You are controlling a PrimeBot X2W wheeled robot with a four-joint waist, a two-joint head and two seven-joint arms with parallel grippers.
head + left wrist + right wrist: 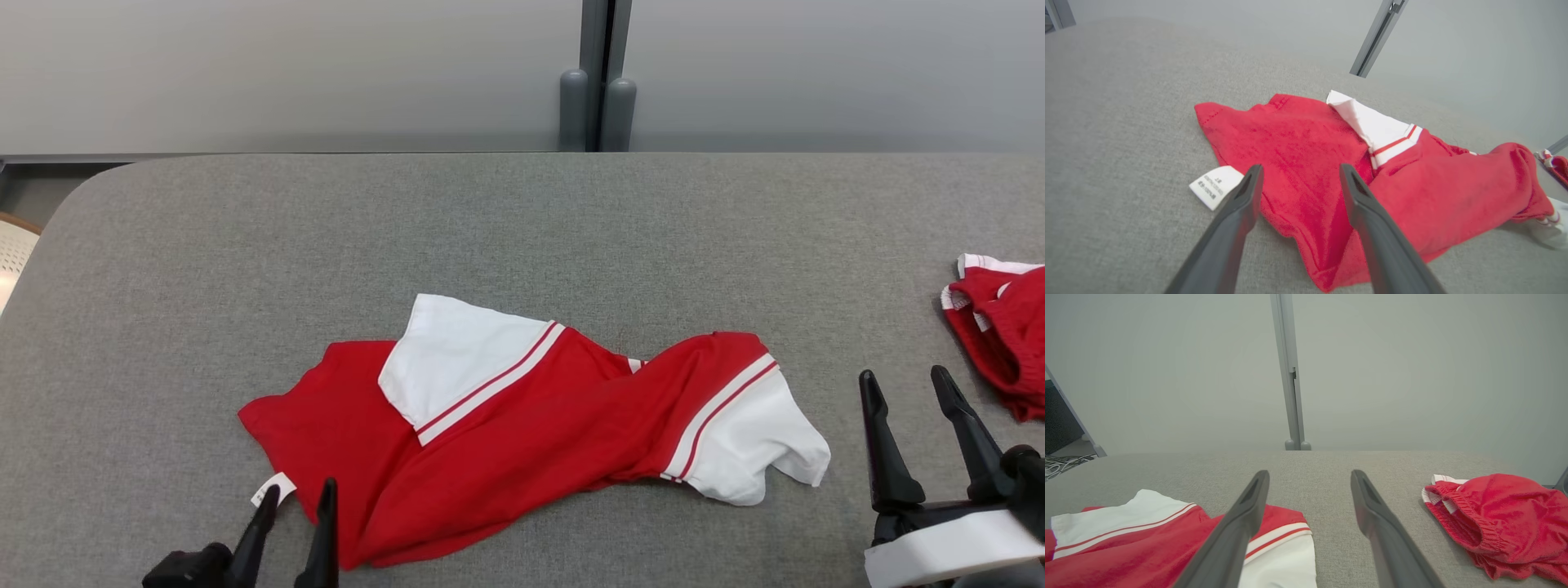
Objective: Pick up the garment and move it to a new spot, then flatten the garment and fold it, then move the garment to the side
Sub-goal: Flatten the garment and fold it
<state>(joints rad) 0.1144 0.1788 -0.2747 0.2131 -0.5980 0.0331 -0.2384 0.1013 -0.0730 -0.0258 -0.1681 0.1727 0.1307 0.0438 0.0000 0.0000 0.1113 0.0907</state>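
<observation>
A red short-sleeved shirt with white, red-striped sleeves (522, 408) is seen lying crumpled on the grey fabric-covered table (522, 229). It is spread from just ahead of the left gripper (300, 487) across towards the right gripper (903, 374). The left gripper's two dark fingers are held spread apart above the shirt's near hem, and nothing is pinched between them. In the left wrist view, red cloth (1290, 143) is seen through the gap of the left gripper (1301, 167). A small white printed care label (1214, 186) lies just outside its left finger. The right gripper is likewise held wide apart and empty. One white sleeve lies just to its left. A second, bunched red garment with white elastic trim (1000, 327) lies to its right, well apart from the shirt. In the right wrist view, bare grey table is framed between the fingers of the right gripper (1309, 473).
</observation>
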